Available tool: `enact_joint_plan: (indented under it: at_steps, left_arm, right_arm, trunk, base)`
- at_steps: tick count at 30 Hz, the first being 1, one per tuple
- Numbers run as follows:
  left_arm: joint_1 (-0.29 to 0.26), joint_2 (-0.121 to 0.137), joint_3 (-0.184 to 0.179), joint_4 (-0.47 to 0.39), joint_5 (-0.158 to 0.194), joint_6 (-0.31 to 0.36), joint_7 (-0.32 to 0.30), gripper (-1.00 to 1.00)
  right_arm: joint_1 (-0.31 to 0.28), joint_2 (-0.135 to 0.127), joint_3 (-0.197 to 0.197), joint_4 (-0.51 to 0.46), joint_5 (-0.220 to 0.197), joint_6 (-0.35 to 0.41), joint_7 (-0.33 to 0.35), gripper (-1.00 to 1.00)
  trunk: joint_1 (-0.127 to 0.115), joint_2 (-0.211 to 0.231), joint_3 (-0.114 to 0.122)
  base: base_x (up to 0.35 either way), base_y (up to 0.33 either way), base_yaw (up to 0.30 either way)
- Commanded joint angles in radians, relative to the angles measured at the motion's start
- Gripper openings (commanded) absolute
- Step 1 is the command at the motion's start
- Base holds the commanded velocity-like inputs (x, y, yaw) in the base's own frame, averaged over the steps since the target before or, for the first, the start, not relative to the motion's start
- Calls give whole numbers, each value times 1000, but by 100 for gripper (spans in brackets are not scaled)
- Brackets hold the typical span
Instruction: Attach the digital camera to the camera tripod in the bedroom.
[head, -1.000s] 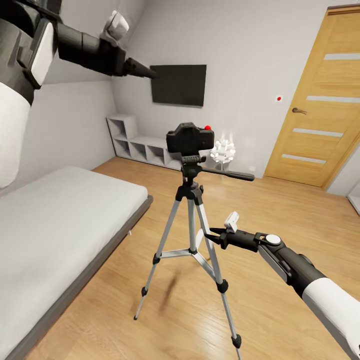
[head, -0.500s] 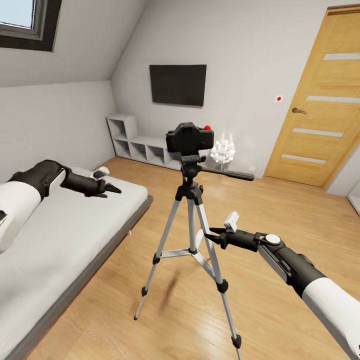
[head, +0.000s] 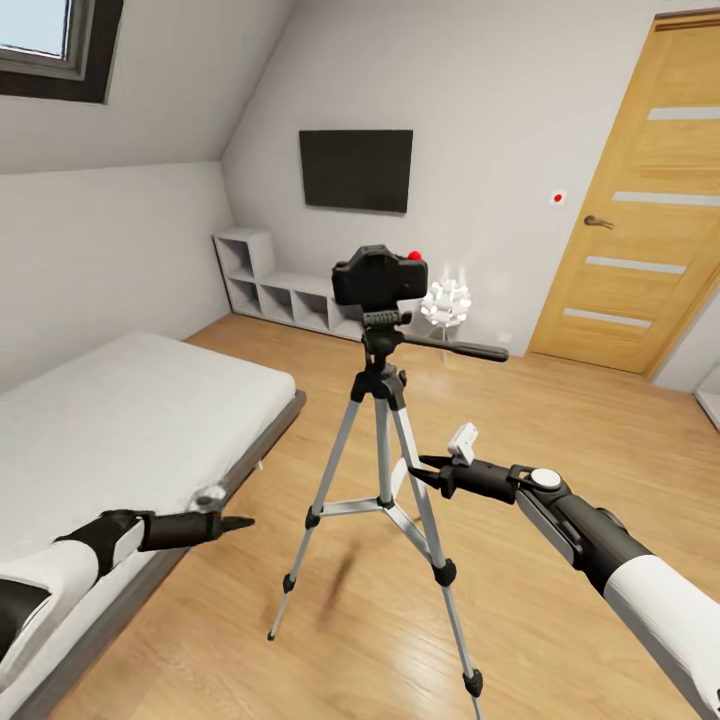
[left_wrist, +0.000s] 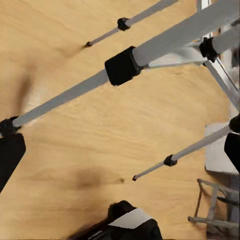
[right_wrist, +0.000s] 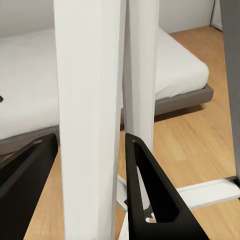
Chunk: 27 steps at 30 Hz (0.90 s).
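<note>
Sitting on the head of the camera tripod (head: 383, 440): the digital camera (head: 379, 277), black body upright, red dot at its 1 o'clock corner, dead centre of head view. Pan handle sticking out toward 3 o'clock from the tripod head. Three silver legs splayed on the light wood floor (head: 560, 420), black feet down, cross braces joined at mid height.

Right gripper (head: 424, 471) at about 5 o'clock of frame centre in head view, fingers set around the tripod leg nearest the robot, on the upper leg section. Right wrist view: two black fingers (right_wrist: 150, 195) either side of a pale leg tube (right_wrist: 90, 115), gaps visible on both sides, so spread apart, not clamped.

Left gripper (head: 238, 523) low at 8 o'clock in head view, beside the edge of the grey bed (head: 120, 420), pointing toward the tripod, well apart from it. Fingers spread wide apart, holding nothing; in left wrist view, dark finger tips at opposite frame edges, tripod legs crossing the floor between, so open.

Background: wall TV (head: 356, 170) at 12 o'clock, white cube shelf (head: 268, 285) under it, small white spiky lamp (head: 447, 301) just behind the camera at 1 o'clock, wooden door (head: 640, 200) at 2 o'clock, skylight (head: 50, 45) at 10 o'clock.
</note>
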Motion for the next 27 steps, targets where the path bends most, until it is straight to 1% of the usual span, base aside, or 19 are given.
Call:
enact_joint_plan:
  at_steps: [1,2,3,4,5,7,8,12,14,15,16,18,19,21,22,23,24,26,27]
  left_arm:
    - [63,-1,-6,0,73,-4,3,100]
    - [118,-1,-6,0,122,-11,14,100]
    - [174,-2,-6,0,161,-16,27,100]
    - [202,-2,-6,0,176,-18,34,100]
    - [259,-3,-6,0,200,-22,48,100]
    - [311,-3,-6,0,220,-24,57,100]
    - [356,-5,-6,0,238,-26,63,100]
    - [438,-15,-6,1,272,-26,68,100]
    - [482,-34,-6,1,281,-28,73,100]
    - [496,-45,-6,1,282,-29,76,100]
    - [524,-74,-7,1,281,-32,89,100]
    - [549,-109,-9,1,280,-33,121,100]
    - [573,-140,-11,1,279,-34,176,100]
    - [595,-166,-12,1,279,-35,261,100]
    - [616,-183,-12,1,282,-36,376,100]
    - [626,-190,-12,1,284,-37,441,100]
    - [644,-200,-10,1,290,-42,578,100]
    - [660,-211,-9,1,299,-53,711,100]
    - [674,-222,-8,1,314,-73,821,100]
  right_arm:
    - [-1,-2,12,11,13,62,0,-100]
    - [-1,-2,12,11,13,62,1,-100]
    - [-1,-2,12,11,13,62,1,-100]
    - [-1,-2,12,11,13,62,1,-100]
    - [-1,-2,11,11,13,62,1,-100]
    - [-1,-3,11,11,13,62,1,-100]
    - [-1,-3,11,11,13,62,1,-100]
    - [-1,-3,11,11,13,62,1,-100]
    - [-1,-3,11,11,13,62,1,-100]
    - [-1,-3,11,11,13,62,1,-100]
    - [-1,-3,11,11,13,62,1,-100]
    - [-1,-3,11,11,13,62,2,-100]
    - [-1,-3,11,11,14,61,2,-100]
    - [-1,-3,11,11,14,61,2,-100]
    - [-1,-3,11,11,14,61,2,-100]
    - [-1,-3,11,11,14,61,3,-100]
    - [-1,-3,11,11,14,60,3,-100]
    - [-1,-3,11,11,14,60,3,-100]
    - [-1,-3,11,11,14,60,4,-100]
  trunk:
    - [1,-1,-2]
    - [1,-1,-2]
    - [1,-1,-2]
    - [1,-1,-2]
    - [1,-1,-2]
    - [1,-1,-2]
    - [1,-1,-2]
    - [1,-1,-2]
    - [1,-1,-2]
    - [1,-1,-2]
    - [1,-1,-2]
    - [1,-1,-2]
    - [1,-1,-2]
    - [1,-1,-2]
    - [1,-1,-2]
    - [1,-1,-2]
    - [1,-1,-2]
    - [1,-1,-2]
    - [1,-1,-2]
  base:
    - [0,0,0]
    - [0,0,0]
    - [0,0,0]
    - [0,0,0]
    - [0,0,0]
    - [0,0,0]
    - [0,0,0]
    - [0,0,0]
    - [0,0,0]
    - [0,0,0]
    - [0,0,0]
    - [0,0,0]
    - [0,0,0]
    - [0,0,0]
    - [0,0,0]
    - [0,0,0]
    - [0,0,0]
    - [0,0,0]
    - [0,0,0]
